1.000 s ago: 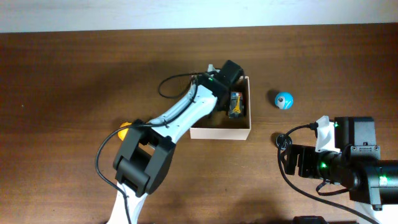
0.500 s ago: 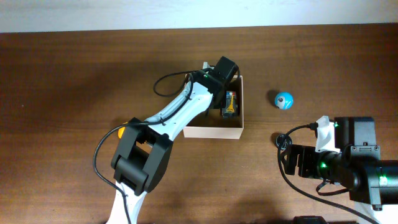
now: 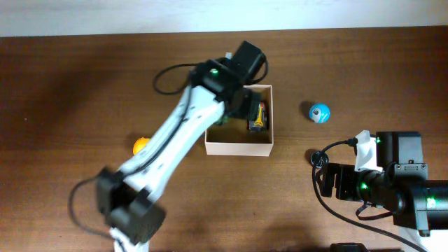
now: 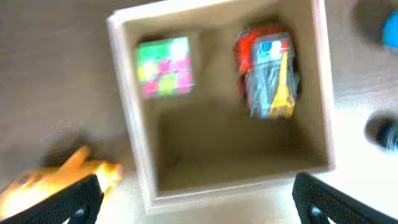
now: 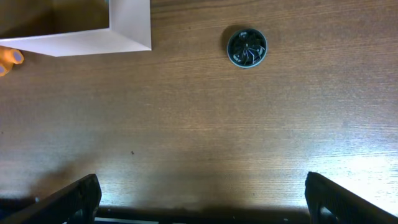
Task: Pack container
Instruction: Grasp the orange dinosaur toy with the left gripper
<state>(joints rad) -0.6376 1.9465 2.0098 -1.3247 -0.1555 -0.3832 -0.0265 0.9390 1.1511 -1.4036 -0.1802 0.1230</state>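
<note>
The container (image 3: 238, 148) is a shallow white-walled box with a tan floor, standing mid-table; the left wrist view looks straight down into the container (image 4: 127, 124). Inside lie a green-and-pink cube (image 4: 164, 66) and a red, grey and yellow toy (image 4: 269, 73), the latter also showing from overhead as the toy (image 3: 257, 117). My left gripper (image 4: 199, 208) hovers above the box's near wall, open wide with nothing between its fingers. My right gripper (image 5: 205, 205) is open over bare wood at the front right, well clear of the box.
An orange toy (image 3: 141, 145) lies on the table left of the box. A blue ball (image 3: 319, 112) sits to the right of the box. A small black round piece (image 3: 319, 158) lies just ahead of the right arm, also seen in the right wrist view (image 5: 247, 47).
My left gripper has gone from shut to wide open and has drawn up over the box. The box has slid a little to the left. The right arm has not moved.
</note>
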